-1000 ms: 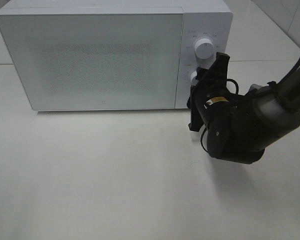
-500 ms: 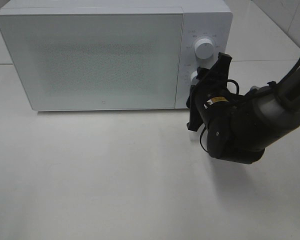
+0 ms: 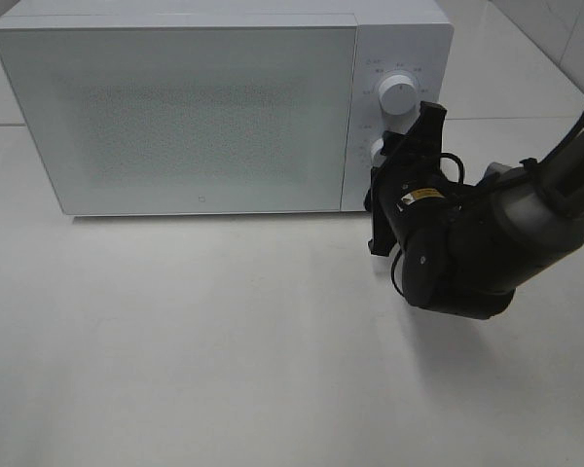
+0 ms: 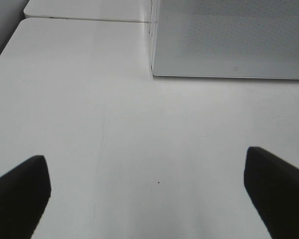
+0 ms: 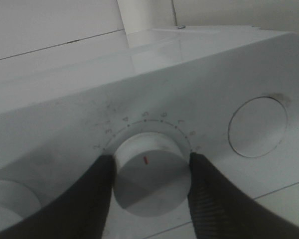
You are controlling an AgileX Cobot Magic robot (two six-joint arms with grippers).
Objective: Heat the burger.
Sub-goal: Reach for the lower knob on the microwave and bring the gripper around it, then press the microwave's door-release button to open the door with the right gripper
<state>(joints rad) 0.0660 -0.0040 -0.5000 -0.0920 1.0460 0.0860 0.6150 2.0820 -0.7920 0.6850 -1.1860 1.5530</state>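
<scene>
The burger is out of view. The white microwave (image 3: 195, 107) stands at the back of the table with its door shut. My right gripper (image 3: 389, 158) is at the control panel, shut on the lower knob (image 3: 378, 149). In the right wrist view its dark fingers (image 5: 89, 199) press both sides of that white knob (image 5: 148, 172), whose red mark faces the dial numbers. My left gripper (image 4: 149, 199) shows only in the left wrist view. It is open over bare table, with nothing between its fingertips (image 4: 17, 194).
A second white knob (image 3: 397, 94) sits above the gripped one. A round flush button (image 5: 257, 127) lies beside the gripped knob on the panel. The microwave's front corner (image 4: 154, 74) lies ahead of my left gripper. The white table (image 3: 224, 341) spreads in front.
</scene>
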